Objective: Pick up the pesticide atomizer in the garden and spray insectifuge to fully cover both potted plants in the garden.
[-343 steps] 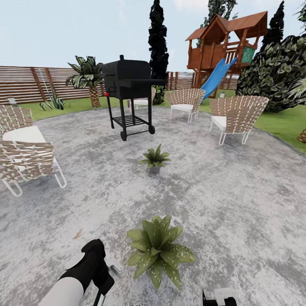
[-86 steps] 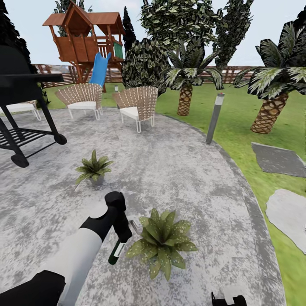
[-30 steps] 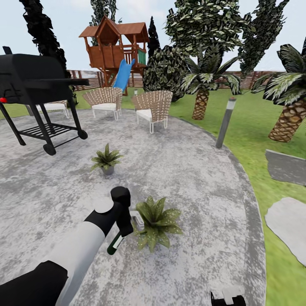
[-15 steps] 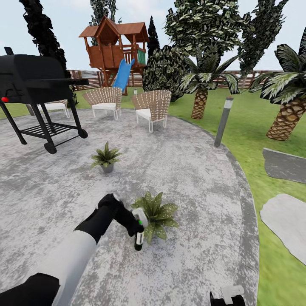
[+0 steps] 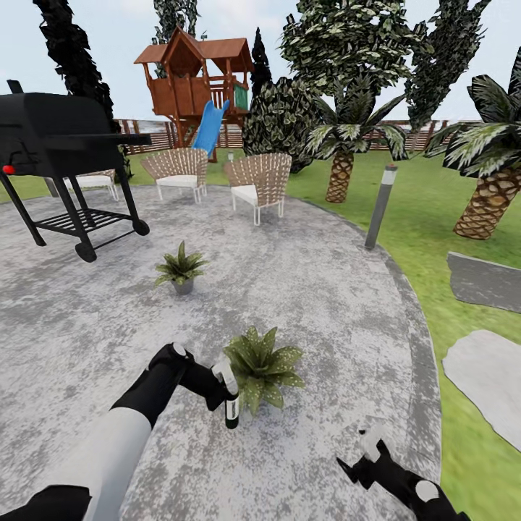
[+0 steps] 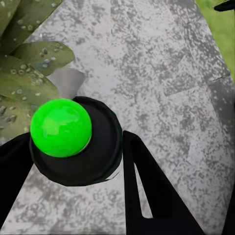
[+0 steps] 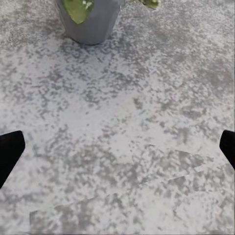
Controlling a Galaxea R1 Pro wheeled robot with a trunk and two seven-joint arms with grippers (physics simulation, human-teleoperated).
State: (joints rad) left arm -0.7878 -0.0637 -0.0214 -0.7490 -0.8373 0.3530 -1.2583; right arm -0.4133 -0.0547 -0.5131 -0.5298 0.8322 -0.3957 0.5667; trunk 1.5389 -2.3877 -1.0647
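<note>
The left gripper [image 5: 223, 391] was clamped on the slim dark-green pesticide atomizer [image 5: 231, 409] with its white label, held upright with the black end at the top, just beside the nearer potted plant [image 5: 262, 365], a low rosette of broad pointed green leaves. In the left wrist view the black fingers [image 6: 147, 196] flanked the atomizer's round dark body, a bright green ball [image 6: 60, 127] sat on it, and the leaves beyond carried their own tiny white specks. The right gripper [image 5: 359, 463] hung low over the mottled grey round paving [image 5: 318, 289], on the far side of that plant from the left one; in the right wrist view its black fingertips [image 7: 10, 152] stood wide apart with nothing between them, and a little grey pot [image 7: 90, 19] showed ahead. The second potted plant [image 5: 180, 268] stood further out from the nearer plant, toward the black grill [image 5: 61, 170]. Beyond it were wicker seats [image 5: 259, 184] and a wooden playhouse with a blue slide [image 5: 195, 90]. Green lawn [image 5: 434, 210] bordered the paving.
</note>
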